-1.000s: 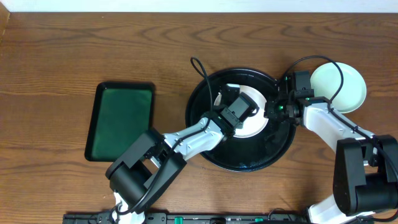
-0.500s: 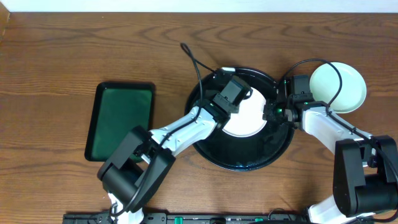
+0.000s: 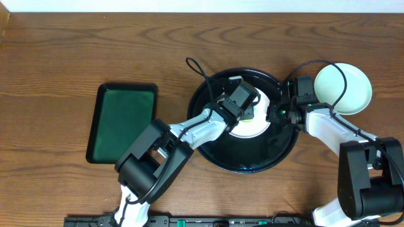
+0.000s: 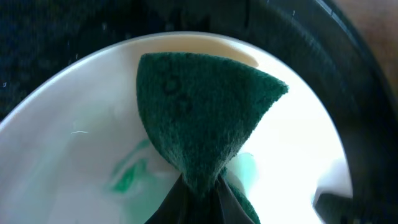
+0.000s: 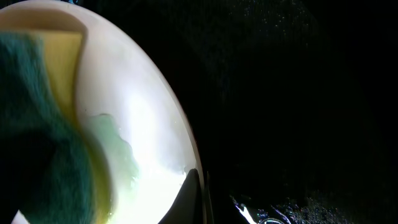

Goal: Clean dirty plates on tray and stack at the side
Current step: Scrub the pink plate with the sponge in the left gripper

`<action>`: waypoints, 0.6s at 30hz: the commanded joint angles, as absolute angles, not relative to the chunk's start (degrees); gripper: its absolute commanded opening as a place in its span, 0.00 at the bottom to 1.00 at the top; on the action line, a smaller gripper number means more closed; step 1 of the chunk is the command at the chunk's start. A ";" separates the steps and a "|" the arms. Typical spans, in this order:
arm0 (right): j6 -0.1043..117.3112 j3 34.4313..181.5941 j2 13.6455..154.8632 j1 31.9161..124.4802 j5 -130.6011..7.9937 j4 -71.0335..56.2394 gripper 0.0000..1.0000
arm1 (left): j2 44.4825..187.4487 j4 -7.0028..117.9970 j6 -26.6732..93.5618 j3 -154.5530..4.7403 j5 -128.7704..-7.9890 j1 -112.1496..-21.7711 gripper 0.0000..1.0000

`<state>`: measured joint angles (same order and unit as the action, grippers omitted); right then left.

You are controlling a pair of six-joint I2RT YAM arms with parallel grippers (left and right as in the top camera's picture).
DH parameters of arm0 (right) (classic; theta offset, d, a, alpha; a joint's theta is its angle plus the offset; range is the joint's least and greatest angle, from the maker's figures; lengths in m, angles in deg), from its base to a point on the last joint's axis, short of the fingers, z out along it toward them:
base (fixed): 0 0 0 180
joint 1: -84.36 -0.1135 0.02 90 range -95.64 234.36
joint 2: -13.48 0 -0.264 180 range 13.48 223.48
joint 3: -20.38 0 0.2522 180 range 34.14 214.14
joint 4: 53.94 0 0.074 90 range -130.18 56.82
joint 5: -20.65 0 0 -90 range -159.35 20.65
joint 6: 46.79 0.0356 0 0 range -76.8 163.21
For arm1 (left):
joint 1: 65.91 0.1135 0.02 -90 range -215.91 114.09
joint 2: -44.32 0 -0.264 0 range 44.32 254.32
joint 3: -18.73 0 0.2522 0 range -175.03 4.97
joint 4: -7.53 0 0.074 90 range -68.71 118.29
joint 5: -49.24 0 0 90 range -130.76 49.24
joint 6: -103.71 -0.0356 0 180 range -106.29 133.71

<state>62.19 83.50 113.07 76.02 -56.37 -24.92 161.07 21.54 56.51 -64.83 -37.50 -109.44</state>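
A white plate (image 3: pixel 255 123) with teal-green smears lies on the round black tray (image 3: pixel 246 161). My left gripper (image 3: pixel 245 110) is shut on a green and yellow sponge (image 4: pixel 205 118) and presses it on the plate (image 4: pixel 74 155). My right gripper (image 3: pixel 276 113) is shut on the plate's right rim (image 5: pixel 189 155); one finger lies inside the rim, the other outside. The sponge also shows in the right wrist view (image 5: pixel 43 137). A clean pale-mint plate (image 3: pixel 344 88) rests on the table to the right of the tray. A third plate is not in view.
A rectangular dark-green tray (image 3: pixel 123 123) lies on the wooden table to the left of the round tray. Cables loop above both wrists. The table's far edge runs along the top.
My left gripper with the sponge swept up and left across the plate, then came back down toward the plate's middle. My right gripper has kept its hold on the rim.
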 commanded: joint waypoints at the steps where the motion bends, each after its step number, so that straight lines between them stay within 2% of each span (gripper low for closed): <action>1: 62.91 82.08 113.95 74.82 -55.54 -24.39 0.01 | 165.13 20.54 54.33 -65.44 -30.83 -108.76 0.08; 6: 62.91 82.08 113.95 74.82 -55.54 -24.37 0.01 | 165.50 21.98 46.11 -65.44 -20.47 -107.32 0.07; 13: 62.89 82.08 113.95 74.82 -55.54 -24.33 0.01 | 165.13 22.00 37.17 -65.46 2.07 -106.97 0.08; 18: 62.89 82.08 113.95 74.82 -55.54 -24.35 0.01 | 161.57 21.11 35.55 -65.46 0.67 -107.12 0.07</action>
